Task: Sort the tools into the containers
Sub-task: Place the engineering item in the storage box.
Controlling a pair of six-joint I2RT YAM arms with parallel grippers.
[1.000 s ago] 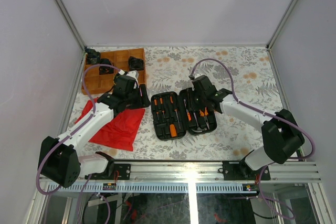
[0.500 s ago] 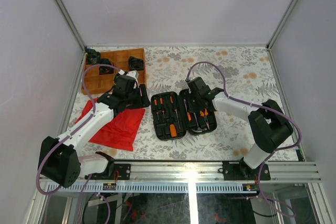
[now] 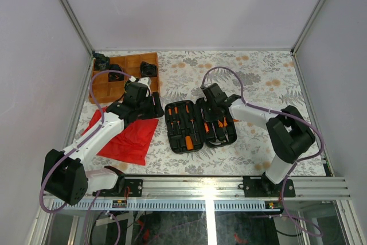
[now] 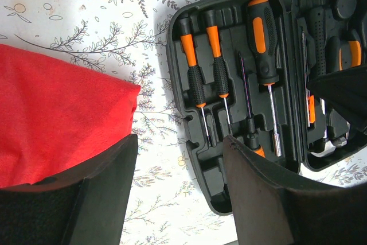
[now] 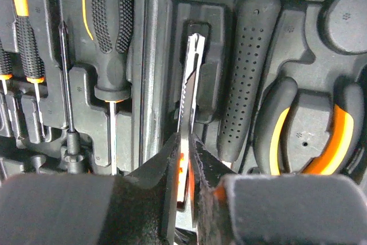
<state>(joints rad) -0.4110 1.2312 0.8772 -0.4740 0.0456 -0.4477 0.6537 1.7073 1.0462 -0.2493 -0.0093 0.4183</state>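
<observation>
Open black tool case [image 3: 182,127] mid-table, right tool [image 3: 213,110] over its right half, red cloth [image 3: 129,139] at left

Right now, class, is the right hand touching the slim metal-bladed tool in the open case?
Touching. The right wrist view shows the right hand with its fingertips closed against both sides of the slim metal-bladed tool, no gap showing.

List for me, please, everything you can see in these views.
tool case: one, black, open, table centre
screwdrivers: four, orange-and-black or plain black, case's left half
pliers: one, orange-handled, case's right half
slim metal tool: one, silver, case's right half
red cloth: one, red, left of case
wooden tray: one, brown, far left corner
black objects: three, on tray
left gripper: jaws open, between cloth and case
right gripper: jaws flanking slim metal tool
</observation>
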